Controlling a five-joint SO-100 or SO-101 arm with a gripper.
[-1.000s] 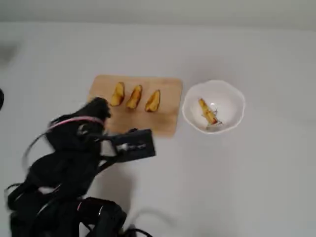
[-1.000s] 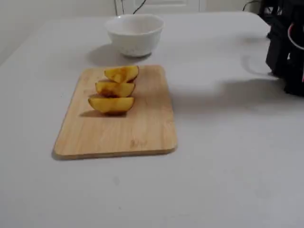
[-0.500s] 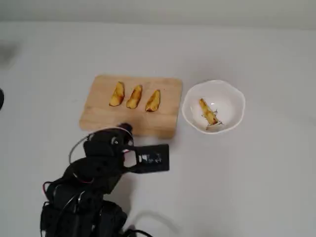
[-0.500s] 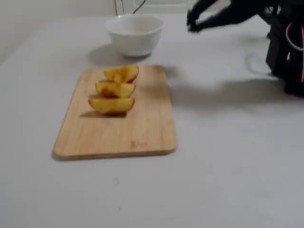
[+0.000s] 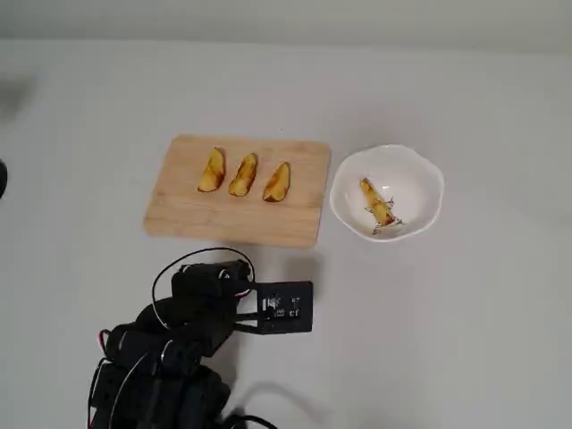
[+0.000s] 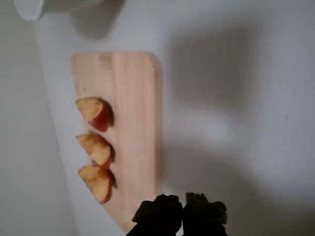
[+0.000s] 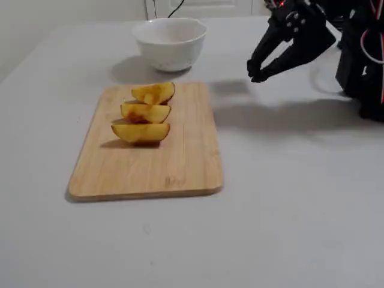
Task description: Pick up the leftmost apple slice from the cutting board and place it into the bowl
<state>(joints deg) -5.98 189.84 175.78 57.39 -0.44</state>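
While one apple slice (image 5: 376, 203) lies in the bowl (image 5: 420, 172), the empty fingers (image 7: 258, 72) sit together.

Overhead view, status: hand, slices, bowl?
Hand shut, empty, off the cutting board. One apple slice in the bowl; three slices on the board. Nothing in the way.

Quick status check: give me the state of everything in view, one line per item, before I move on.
Gripper: jaws shut, empty, in the air beside the board.
Board: flat on the table, holding three slices.
Leftmost slice: on the board in the overhead view, untouched.
Other two slices: on the board, in a row.
Bowl: upright, one slice inside.
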